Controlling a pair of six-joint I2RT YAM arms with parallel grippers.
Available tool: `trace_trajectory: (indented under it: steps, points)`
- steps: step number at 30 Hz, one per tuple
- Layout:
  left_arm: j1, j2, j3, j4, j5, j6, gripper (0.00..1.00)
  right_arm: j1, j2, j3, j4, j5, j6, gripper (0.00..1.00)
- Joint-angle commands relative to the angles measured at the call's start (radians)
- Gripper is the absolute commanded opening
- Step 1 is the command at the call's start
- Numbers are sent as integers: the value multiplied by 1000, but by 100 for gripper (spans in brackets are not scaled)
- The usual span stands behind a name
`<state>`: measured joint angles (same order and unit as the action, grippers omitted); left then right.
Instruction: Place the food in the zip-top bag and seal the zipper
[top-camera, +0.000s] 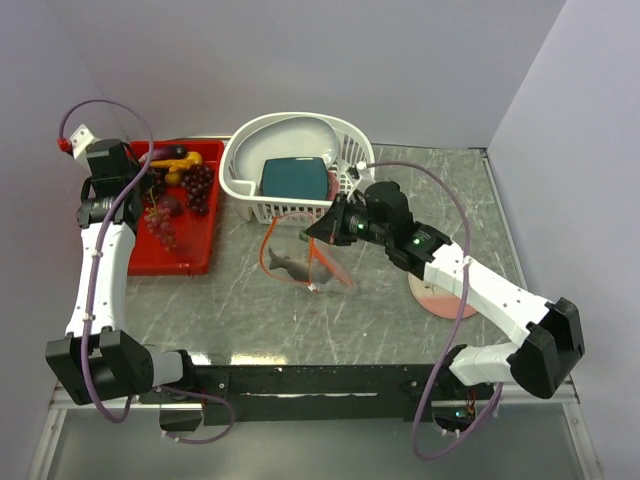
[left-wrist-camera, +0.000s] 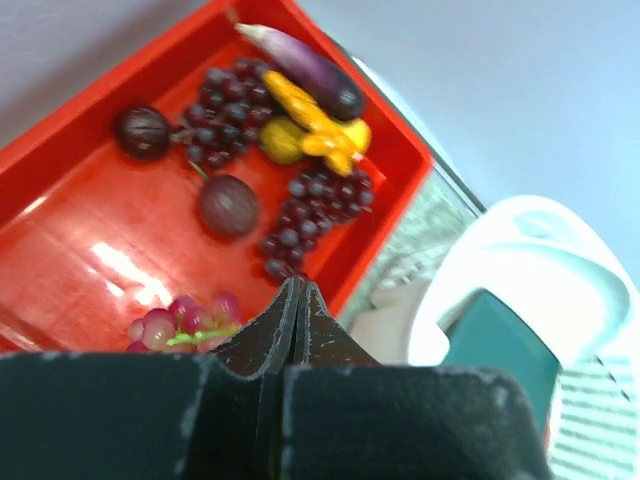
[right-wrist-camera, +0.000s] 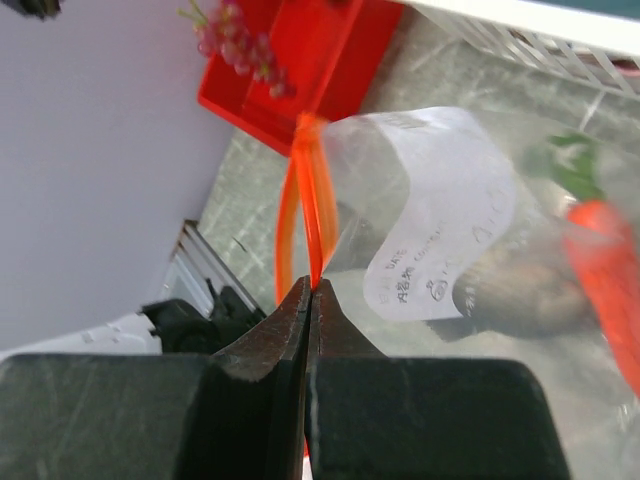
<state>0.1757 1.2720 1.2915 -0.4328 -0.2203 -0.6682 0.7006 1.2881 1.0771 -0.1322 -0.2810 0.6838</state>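
The left arm (top-camera: 100, 260) stands tall beside the table, wrist bent over. The left gripper (left-wrist-camera: 297, 300) has its fingers (left-wrist-camera: 250, 350) closed on a pale grape bunch (left-wrist-camera: 185, 318). The right arm (top-camera: 480, 285) reaches in high, and the right gripper (right-wrist-camera: 310, 290) is pinched tight on the zipper (right-wrist-camera: 312, 200).

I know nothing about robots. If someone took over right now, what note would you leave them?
Left claw: shut, seemingly on the stem of a pale purple grape bunch, over the red plastic tray.
Right claw: shut on the red-orange zipper strip of the clear crinkly bag, mouth open.
Done: grey toy fish and orange toy carrot appear bagged.
Left: dark grape bunches, purple eggplant, yellow fruit, then sealing.
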Motion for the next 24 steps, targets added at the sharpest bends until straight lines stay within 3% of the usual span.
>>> trace_trajectory:
  steps: [1,24]
  points:
    - [-28,-91,74,8,73,42,1,-6,57,93,57,-32,40,0]
    - [-294,-137,299,-66,225,-5,1,-9,355,261,129,-119,184,0]
